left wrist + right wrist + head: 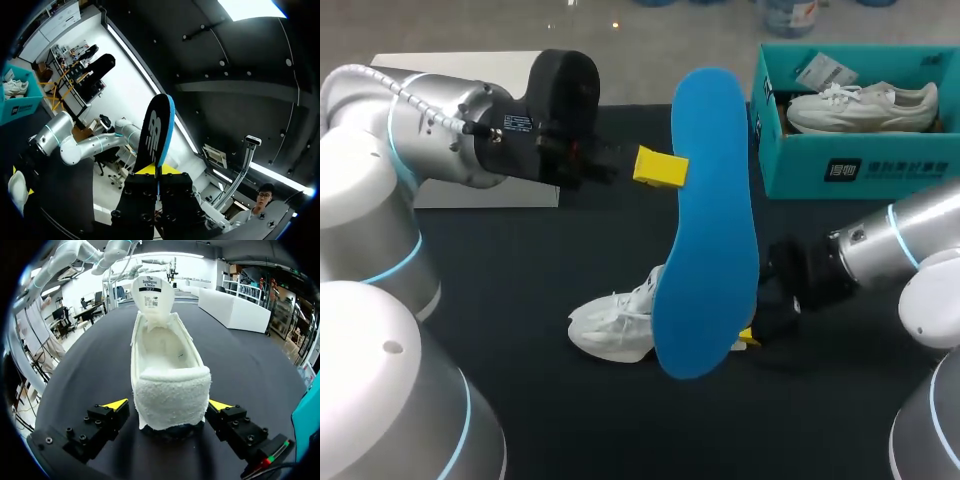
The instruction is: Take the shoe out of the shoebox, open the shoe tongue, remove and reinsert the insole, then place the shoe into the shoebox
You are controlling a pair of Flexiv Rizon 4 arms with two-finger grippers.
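**Insole out of the shoe, held up in our left pincer**

Our left pincer (660,167) is clamped on one long edge of the blue insole (705,220), both yellow tips pressed together on it. The insole hangs in the air above the middle of the tabletop (520,300), its length running from far to near. Its blue face is turned up to the head camera (the left wrist view shows the dark underside).

The white shoe (612,322) stands upright on its sole on the tabletop, toe to the left. From above, the insole hides its heel end. Seen from the right wrist, its tongue stands up and the inside lies open.

Our right pincer (168,405) sits at the shoe's heel, low on the tabletop. It is not clamped on the heel, merely set around it.

The teal shoebox (850,165) stands at the far right, well apart from the shoe, with a second white shoe (865,105) lying inside.
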